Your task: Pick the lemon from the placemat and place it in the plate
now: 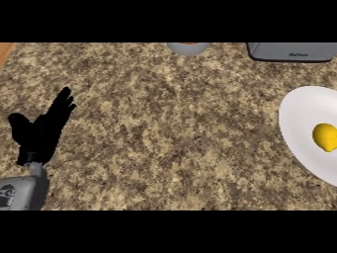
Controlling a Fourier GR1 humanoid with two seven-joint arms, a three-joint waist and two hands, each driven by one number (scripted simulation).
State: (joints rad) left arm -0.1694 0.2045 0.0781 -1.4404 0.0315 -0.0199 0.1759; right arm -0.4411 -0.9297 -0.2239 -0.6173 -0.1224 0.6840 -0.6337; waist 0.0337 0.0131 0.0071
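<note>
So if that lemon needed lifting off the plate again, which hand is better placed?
Only the left hand shows, open at the view's left, far across the counter from the lemon on the white plate. The right hand is out of view, though probably nearer.

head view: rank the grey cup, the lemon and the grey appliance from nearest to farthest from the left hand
From the left hand:
1. Grey cup, top edge, centre.
2. Grey appliance, top right.
3. Lemon, far right, lying on the white plate.
</note>
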